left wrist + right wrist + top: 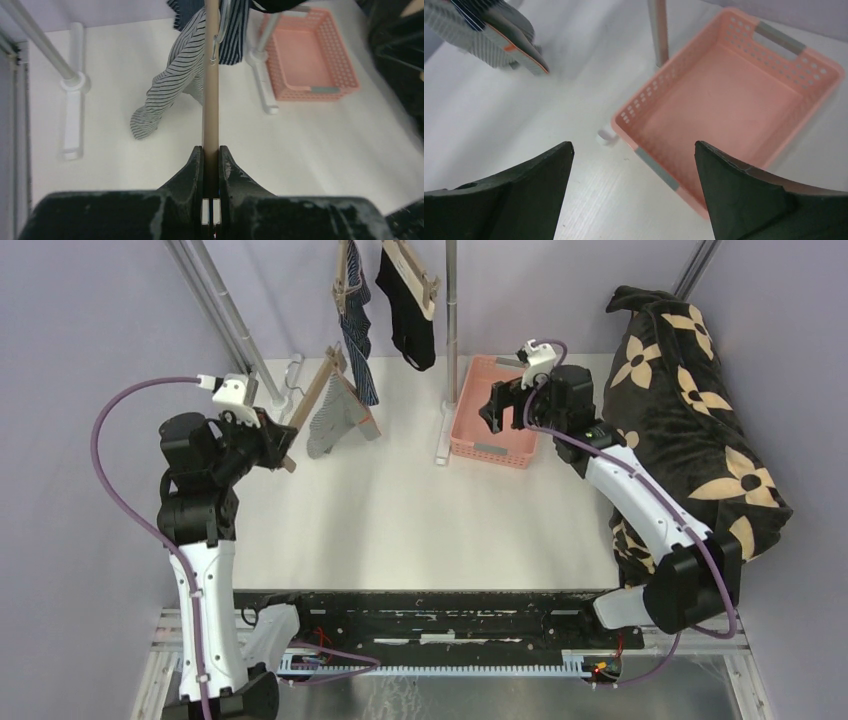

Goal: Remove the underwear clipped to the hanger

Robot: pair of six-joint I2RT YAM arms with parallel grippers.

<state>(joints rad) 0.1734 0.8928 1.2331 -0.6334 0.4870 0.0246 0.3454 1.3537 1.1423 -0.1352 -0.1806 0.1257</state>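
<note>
My left gripper (284, 452) is shut on the end of a wooden hanger bar (315, 395), seen edge-on between the fingers in the left wrist view (211, 100). Grey-white fine-patterned briefs (333, 420) hang from that hanger over the table and also show in the left wrist view (167, 87). Navy striped briefs (358, 340) and black briefs (410, 315) hang from two other hangers on the rack behind. My right gripper (492, 410) is open and empty above the left edge of a pink basket (729, 100); the wrist view shows its jaws wide apart (634, 146).
The pink basket (492, 420) stands at the back right of the table, next to a rack pole and its white foot (445, 435). Another white rack foot (72, 95) is at the left. A black flower-print blanket (690, 410) lies along the right side.
</note>
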